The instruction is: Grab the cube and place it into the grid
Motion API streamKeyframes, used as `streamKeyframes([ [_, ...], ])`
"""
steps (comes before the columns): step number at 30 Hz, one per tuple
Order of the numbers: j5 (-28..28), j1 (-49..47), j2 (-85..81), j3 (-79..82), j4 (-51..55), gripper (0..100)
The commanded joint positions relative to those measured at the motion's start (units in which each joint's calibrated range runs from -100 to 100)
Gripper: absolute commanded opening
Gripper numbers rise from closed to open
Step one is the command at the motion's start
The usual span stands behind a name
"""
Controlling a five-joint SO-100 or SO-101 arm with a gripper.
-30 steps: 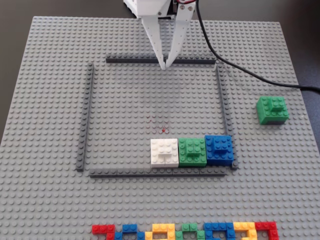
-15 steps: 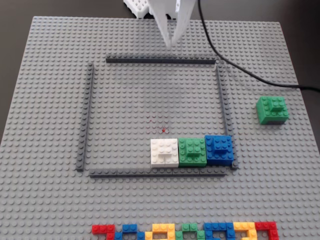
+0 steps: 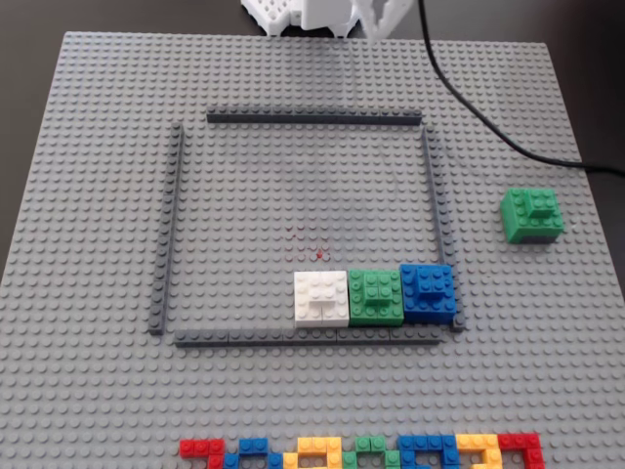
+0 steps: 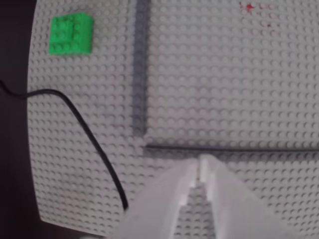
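In the fixed view, reading left to right: the grid (image 3: 177, 225) holds a white cube (image 3: 321, 297), an all-green cube (image 3: 376, 295) and a blue cube (image 3: 428, 291) in a row along its near strip. The cube (image 3: 532, 215) stands outside the grid, well apart to the right of its right-hand strip, near a black cable (image 3: 488, 125).

The hand (image 4: 199, 167), seen clearly only in the wrist view, has its fingertips drawn nearly together and carries nothing. It hangs above the grid's far strip, near the corner.

In the wrist view the cube (image 4: 71, 35) lies at upper left, well apart from the hand, on the same side of the cable (image 4: 87, 132).

Judgement: the reach is in hand. The hand should open wider than the cube, approach clear of the cable, square its fingers to two opposite faces, then descend.
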Motion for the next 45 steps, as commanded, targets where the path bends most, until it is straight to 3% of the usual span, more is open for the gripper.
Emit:
streamKeyframes([
  [1, -2.0, -2.4, 8.5, -14.1, 1.2, 0],
  [13, -9.0, -10.5, 35.8, -44.8, 6.1, 0],
  [29, -12.7, -16.8, 65.7, -74.9, 7.5, 1],
  [36, -12.5, -16.4, 73.3, -79.4, 7.4, 8],
  [42, -11.6, -15.1, 76.5, -78.8, 7.2, 26],
  [45, -11.3, -14.2, 77.9, -77.2, 6.4, 29],
])
